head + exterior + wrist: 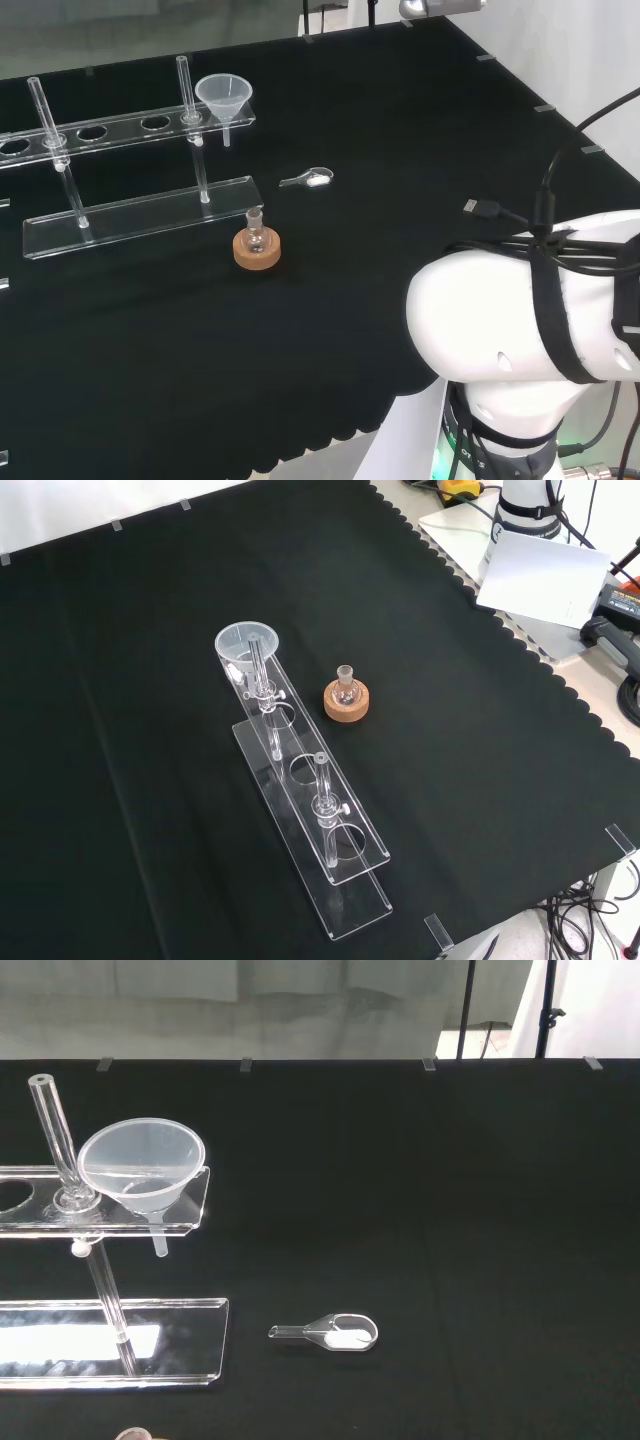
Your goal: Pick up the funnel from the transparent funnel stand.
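Note:
A clear plastic funnel [224,97] sits in the end hole of the transparent funnel stand [140,213], its spout hanging below the upper shelf. In the head view it is at the back, on the shelf's right end. The front view has the funnel [247,643] at the far end of the stand [356,906], which runs toward the near edge. Seen from the wrist, the funnel [142,1165] leans a little in its hole, beside one of the stand's [180,1345] two upright clear posts. The shelf's other holes are vacant.
A small glass flask on a cork ring [257,246] stands just in front of the stand's base, to the right of the stand [346,696] in the front view. A little glass scoop with white powder [310,179] lies right of the stand. The arm's white link [530,310] stands at lower right.

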Robot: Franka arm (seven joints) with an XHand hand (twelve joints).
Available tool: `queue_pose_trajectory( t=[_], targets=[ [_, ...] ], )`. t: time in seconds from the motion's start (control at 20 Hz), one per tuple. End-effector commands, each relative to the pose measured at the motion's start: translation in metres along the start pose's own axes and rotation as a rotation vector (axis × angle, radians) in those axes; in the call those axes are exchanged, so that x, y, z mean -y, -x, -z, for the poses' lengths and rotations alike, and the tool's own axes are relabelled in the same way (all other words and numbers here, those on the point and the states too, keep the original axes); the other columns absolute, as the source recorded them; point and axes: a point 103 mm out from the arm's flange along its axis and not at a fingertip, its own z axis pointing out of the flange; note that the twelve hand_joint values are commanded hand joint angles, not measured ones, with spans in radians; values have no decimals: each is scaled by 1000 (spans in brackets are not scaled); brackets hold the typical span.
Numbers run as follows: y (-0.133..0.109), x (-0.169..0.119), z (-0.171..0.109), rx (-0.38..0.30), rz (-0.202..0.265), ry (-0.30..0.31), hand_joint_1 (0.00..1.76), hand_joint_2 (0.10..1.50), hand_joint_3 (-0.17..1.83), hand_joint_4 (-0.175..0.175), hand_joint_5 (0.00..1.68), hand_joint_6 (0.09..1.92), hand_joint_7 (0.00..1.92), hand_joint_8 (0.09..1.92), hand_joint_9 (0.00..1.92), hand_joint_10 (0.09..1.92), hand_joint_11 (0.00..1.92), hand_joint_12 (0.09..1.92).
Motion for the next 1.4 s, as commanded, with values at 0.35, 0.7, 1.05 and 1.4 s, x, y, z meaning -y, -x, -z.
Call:
queue_pose_trajectory(
  t=[0.35, 0.7, 1.05, 1.4],
  targets=[
    [-2, 2, 0, 43, 45, 32, 0, 1176, 452, 11, 216, 87, 58, 569, 246, 635, 178, 1337],
    [27, -8, -5, -39, 5, 3, 0, 1180, 445, 10, 222, 87, 59, 568, 250, 636, 179, 1337],
    [21, -31, -10, -6, -35, -14, 0, 1183, 439, 7, 233, 87, 65, 569, 253, 636, 181, 1337],
    [12, -65, -31, -61, 18, -52, 0, 1186, 432, 4, 245, 87, 71, 571, 258, 637, 182, 1338]
  ],
)
